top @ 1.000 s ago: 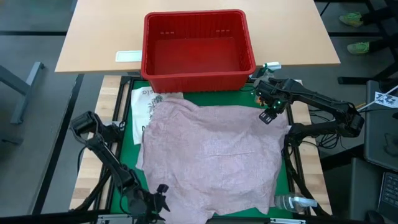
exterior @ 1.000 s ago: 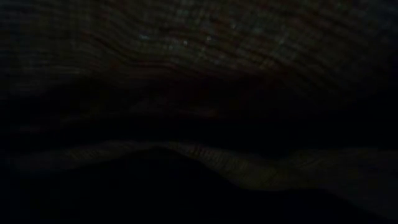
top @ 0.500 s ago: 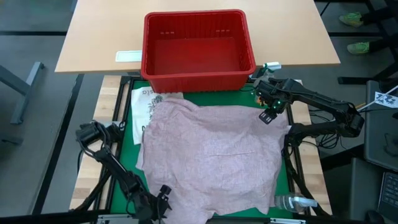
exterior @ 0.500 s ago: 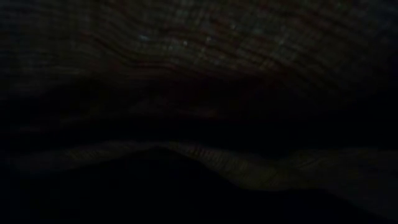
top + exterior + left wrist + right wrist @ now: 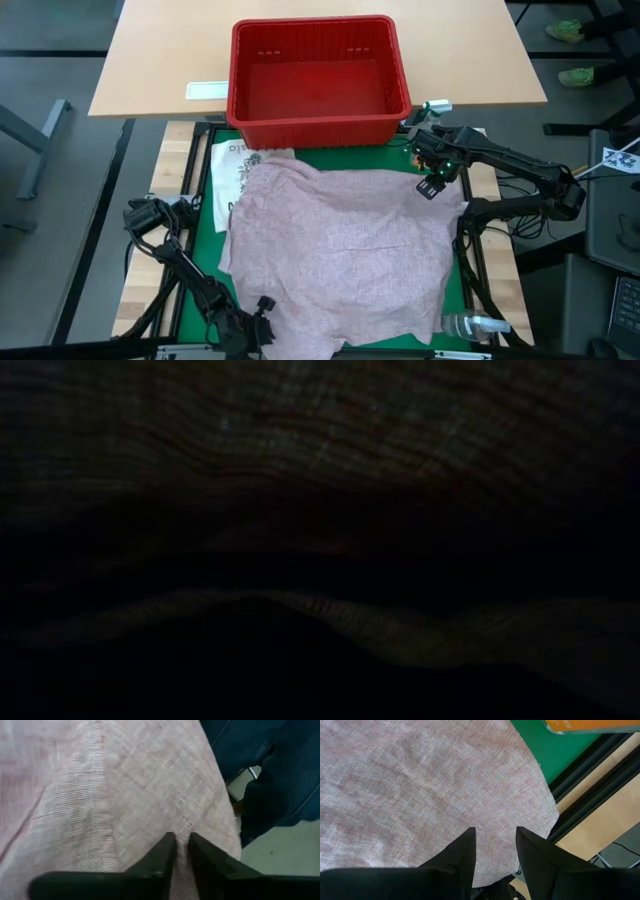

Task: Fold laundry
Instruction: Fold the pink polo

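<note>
Shirt (image 5: 345,250) near red basket (image 5: 318,80)

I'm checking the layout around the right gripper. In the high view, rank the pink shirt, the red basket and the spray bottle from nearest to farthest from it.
1. Pink shirt: right under the right gripper, at the shirt's far right corner.
2. Red basket: just beyond, to the gripper's left, on the tan table.
3. Spray bottle: farthest, lying at the near right corner of the green mat.
</note>
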`<action>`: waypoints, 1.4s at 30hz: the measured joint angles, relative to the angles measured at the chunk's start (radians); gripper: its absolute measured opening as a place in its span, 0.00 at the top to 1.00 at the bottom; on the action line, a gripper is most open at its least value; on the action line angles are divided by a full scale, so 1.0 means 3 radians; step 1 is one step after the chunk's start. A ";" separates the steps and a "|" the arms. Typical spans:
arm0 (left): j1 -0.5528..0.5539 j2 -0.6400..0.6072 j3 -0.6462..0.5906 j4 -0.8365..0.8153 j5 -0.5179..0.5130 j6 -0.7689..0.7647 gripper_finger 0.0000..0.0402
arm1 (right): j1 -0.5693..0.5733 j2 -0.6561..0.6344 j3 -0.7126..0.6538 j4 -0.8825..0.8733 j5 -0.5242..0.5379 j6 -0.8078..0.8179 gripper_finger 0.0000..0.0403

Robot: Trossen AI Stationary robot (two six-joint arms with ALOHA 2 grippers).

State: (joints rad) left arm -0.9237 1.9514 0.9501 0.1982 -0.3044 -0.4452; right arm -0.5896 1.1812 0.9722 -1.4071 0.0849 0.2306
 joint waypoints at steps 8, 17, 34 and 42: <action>0.0001 -0.0017 0.0000 -0.0014 -0.0002 -0.0798 0.99 | 0.0000 0.0000 0.0000 0.0000 0.0000 -0.0001 0.66; 0.0004 -0.0499 -0.0001 -0.0031 -0.0170 -0.1042 1.00 | 0.0000 0.0000 0.0000 0.0000 0.0000 -0.0006 0.66; 0.0311 -0.1597 -0.0001 -0.1471 -0.1448 -0.1475 1.00 | 0.0003 0.0001 0.0269 0.0068 0.0003 -0.0389 0.66; 0.0519 -0.1775 -0.0001 -0.1828 -0.1919 -0.1488 1.00 | 0.0067 0.0000 0.0633 0.0087 -0.0004 -0.0532 0.66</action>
State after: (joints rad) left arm -0.7681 1.4189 0.9497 -0.3503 -0.8800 -0.8917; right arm -0.5695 1.1812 1.1621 -1.3810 0.0836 0.0711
